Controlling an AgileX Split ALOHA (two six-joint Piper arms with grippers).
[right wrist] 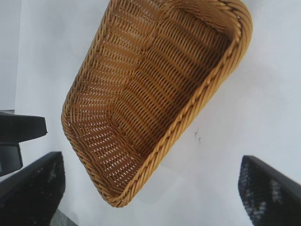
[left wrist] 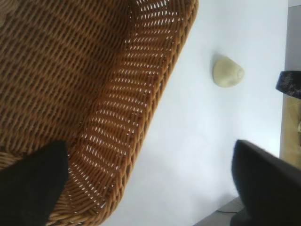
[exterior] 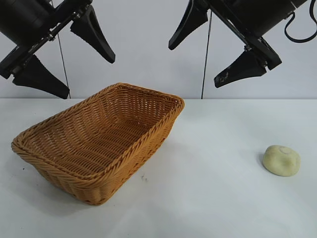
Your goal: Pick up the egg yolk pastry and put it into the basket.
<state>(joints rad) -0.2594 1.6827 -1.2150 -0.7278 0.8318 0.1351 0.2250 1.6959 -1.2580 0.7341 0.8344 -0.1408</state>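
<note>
The egg yolk pastry, a small pale yellow dome, lies on the white table at the right; the left wrist view also catches the pastry beyond the basket's rim. The orange-tan wicker basket stands at the left-centre with nothing in it, and the same basket fills the right wrist view. High above the basket's left side hangs my left gripper, open and holding nothing. My right gripper hangs open high above the table between basket and pastry, also holding nothing.
The white table runs bare between the basket and the pastry. A pale wall stands behind, with two thin dark cords hanging down it. A small dark speck marks the table by the basket's front corner.
</note>
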